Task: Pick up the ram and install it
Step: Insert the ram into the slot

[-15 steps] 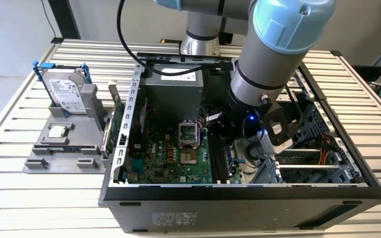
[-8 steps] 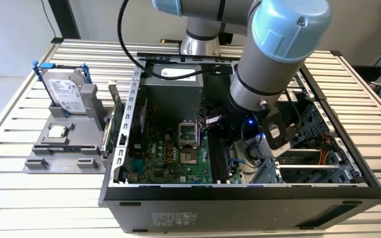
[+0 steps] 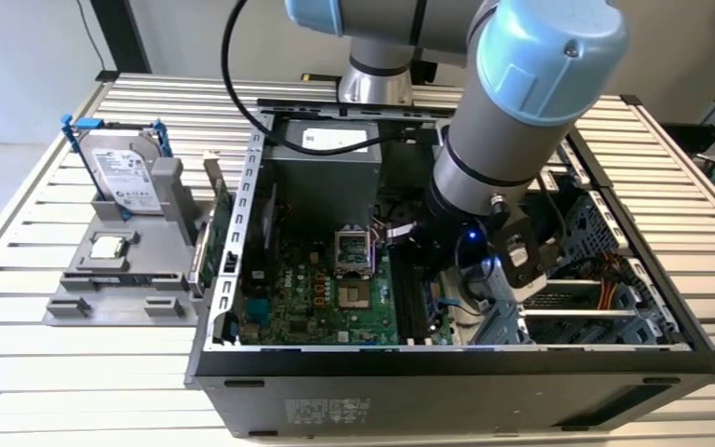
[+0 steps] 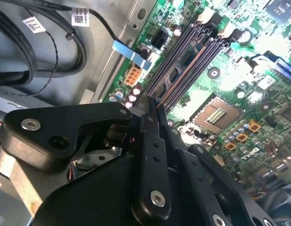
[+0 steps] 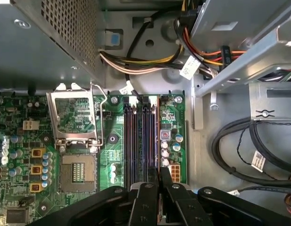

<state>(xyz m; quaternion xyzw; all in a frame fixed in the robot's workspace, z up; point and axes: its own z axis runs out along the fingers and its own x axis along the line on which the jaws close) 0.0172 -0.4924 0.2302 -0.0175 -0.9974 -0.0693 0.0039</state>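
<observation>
The ram (image 5: 158, 132) is a long thin stick seen edge-on, and it runs along the outermost of the motherboard's memory slots (image 5: 136, 136). In the second wrist view the ram (image 4: 185, 75) shows its brown top edge and dark chips. My gripper (image 5: 157, 173) is shut on the middle of the stick, one black finger on each face. The same grip shows where the gripper (image 4: 153, 101) meets the stick in the second wrist view. In the exterior view the gripper (image 3: 436, 279) is low inside the open computer case (image 3: 457, 363), over the green motherboard.
An open processor socket (image 5: 79, 172) lies beside the slots. The perforated power supply (image 5: 46, 42), a drive cage (image 5: 244, 28) and black cables (image 5: 239, 141) crowd the space around. Outside the case, a hard drive (image 3: 128, 177) and a square processor chip (image 3: 109, 247) sit on a grey stand.
</observation>
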